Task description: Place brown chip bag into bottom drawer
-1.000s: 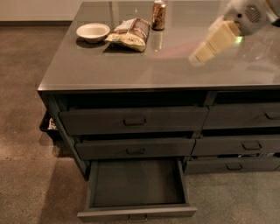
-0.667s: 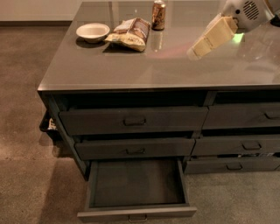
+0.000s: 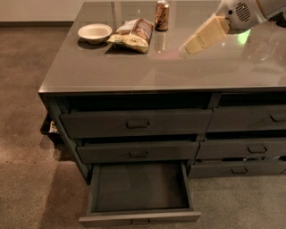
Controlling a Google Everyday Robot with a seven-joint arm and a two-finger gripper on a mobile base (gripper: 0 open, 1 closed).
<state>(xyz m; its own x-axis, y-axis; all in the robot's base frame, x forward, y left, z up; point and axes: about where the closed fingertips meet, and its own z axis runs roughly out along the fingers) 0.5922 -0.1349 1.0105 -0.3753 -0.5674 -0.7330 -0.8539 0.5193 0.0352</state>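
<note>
On the countertop (image 3: 147, 67), toward its far left, one brown chip bag (image 3: 133, 34) lies between one white bowl (image 3: 94, 32) and one soda can (image 3: 162, 9). The gripper (image 3: 202, 37) hovers over the right side, well apart from the bag; whether it is spread or pressed together cannot be told. Step in hand: approach for pickup. Next move: reach left and descend onto the bag. The bottom drawer (image 3: 139, 190) stands pulled out, one of six drawers.
</note>
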